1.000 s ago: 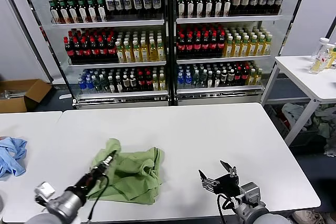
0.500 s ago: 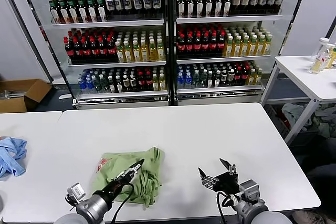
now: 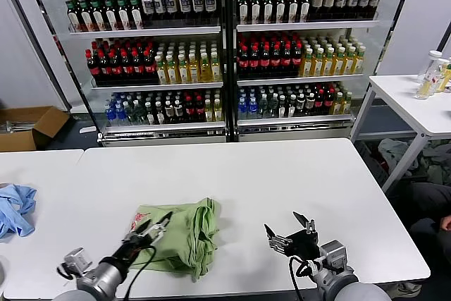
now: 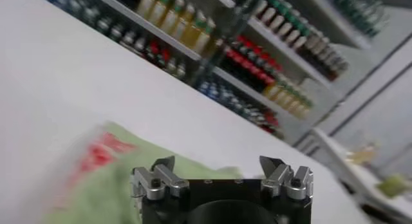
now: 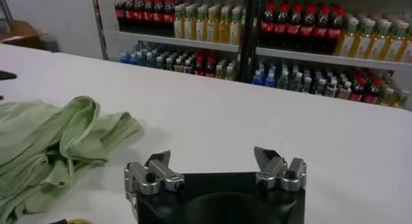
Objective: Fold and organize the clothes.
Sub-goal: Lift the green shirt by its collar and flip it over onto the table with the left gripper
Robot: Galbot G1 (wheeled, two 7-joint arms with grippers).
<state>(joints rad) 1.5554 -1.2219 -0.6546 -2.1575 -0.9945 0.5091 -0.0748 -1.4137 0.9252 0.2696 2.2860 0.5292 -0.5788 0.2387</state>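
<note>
Fingers spread and holding nothing, the left gripper (image 3: 150, 230) is hovering over the near-left part of the crumpled green shirt (image 3: 184, 239) on the white table (image 3: 282, 181), while the empty, open right gripper (image 3: 289, 231) is waiting well to the shirt's right.

— What's different on the white table (image 3: 282, 174)?

— The soft pastel-green shirt (image 3: 184, 234) has been folded over. A second ago it lay spread wider; now it is a narrower bundle with its red-and-white print (image 3: 141, 215) facing up.

— And the arms?

— The left gripper (image 3: 150, 229), fingers now apart, has drawn back from the shirt's middle toward its left edge.
</note>
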